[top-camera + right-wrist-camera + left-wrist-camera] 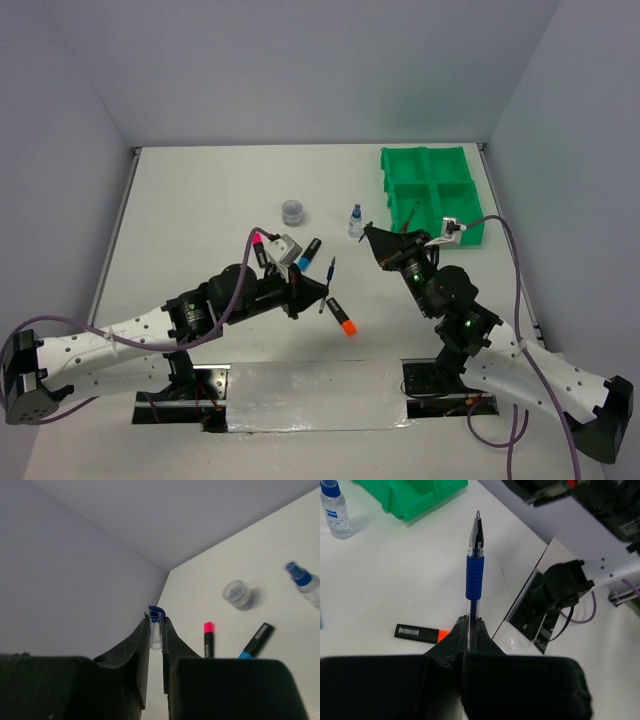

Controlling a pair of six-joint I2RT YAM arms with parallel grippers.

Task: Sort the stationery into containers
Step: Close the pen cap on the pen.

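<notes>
The left gripper (468, 623) is pinching the blue pen (474, 575), its tip jutting forward, while the right gripper (156, 623) is clamping a clear blue-topped piece (155, 635).

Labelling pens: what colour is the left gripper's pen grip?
Blue pen grip, best in left wrist view.

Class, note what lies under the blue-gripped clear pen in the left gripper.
Bare white table shows beneath the blue-gripped clear pen; a black orange-ended highlighter lies nearby. The left gripper hides the table beneath itself.
</notes>
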